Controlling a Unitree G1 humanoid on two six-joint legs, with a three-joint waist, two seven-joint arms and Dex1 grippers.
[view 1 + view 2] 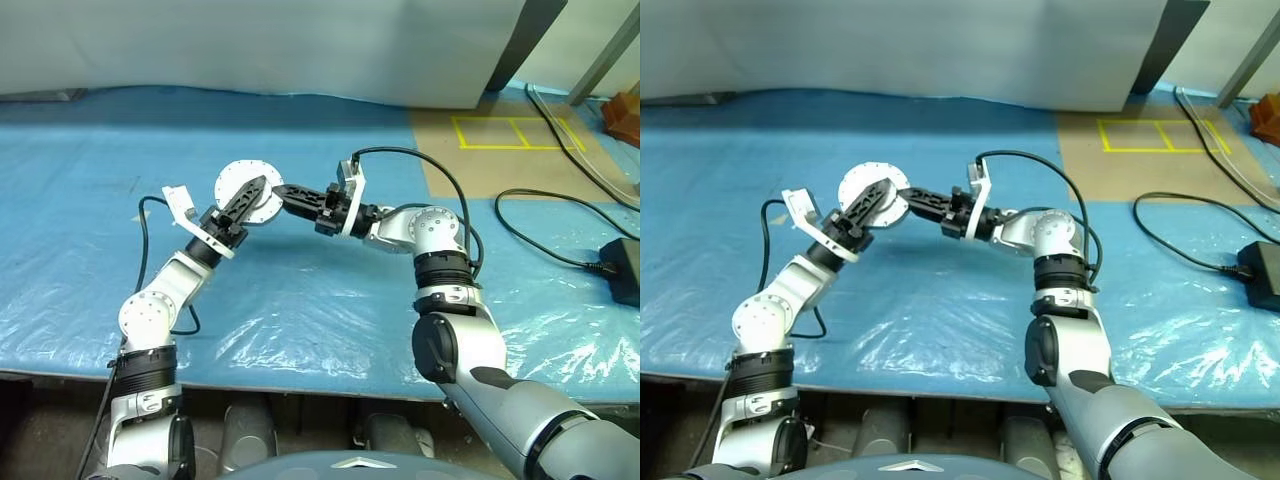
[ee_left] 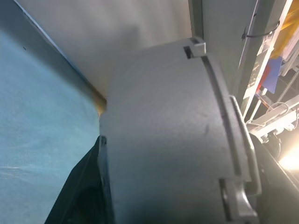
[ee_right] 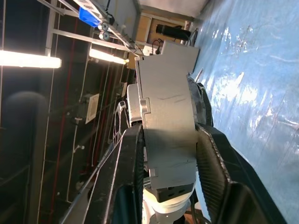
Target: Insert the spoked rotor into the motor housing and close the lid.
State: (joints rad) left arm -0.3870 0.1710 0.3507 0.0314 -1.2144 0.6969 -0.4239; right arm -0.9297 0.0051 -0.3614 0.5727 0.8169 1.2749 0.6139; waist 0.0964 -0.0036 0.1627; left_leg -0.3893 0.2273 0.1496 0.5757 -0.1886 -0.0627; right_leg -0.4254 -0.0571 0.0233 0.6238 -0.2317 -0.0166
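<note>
Holding the motor housing [image 1: 250, 190] in mid-air above the bench [image 1: 330, 290], both hands meet on it: the left hand [image 1: 246, 197] lies with its black fingers across the round pale face turned toward the head camera, and the right hand [image 1: 290, 195] reaches in from the other side to the can's edge. The right wrist view shows that hand's two dark fingers standing on either flank of the grey metal body, so I judge it to be grasping the housing; the left hand's fingers lie against the face, but whether they pinch it or merely rest there I cannot tell. The face seen from the head is a flat, matte, light-grey disc with small dark dots around its rim, probably the lid lying shut or the can's base; which, the views do not settle. The left wrist view shows a curved, dull cast-grey surface with a shallow groove and a small notch along its edge. The spoked rotor cannot be picked out. For this step, judged as a hand-to-hand regrip or pressing the lid home, one hand should keep a firm clamp on the can's wall while the other shifts, pressing squarely, since smooth metal could slip from the fingers. The bench wears a crinkled, glossy blue plastic sheet.
</note>
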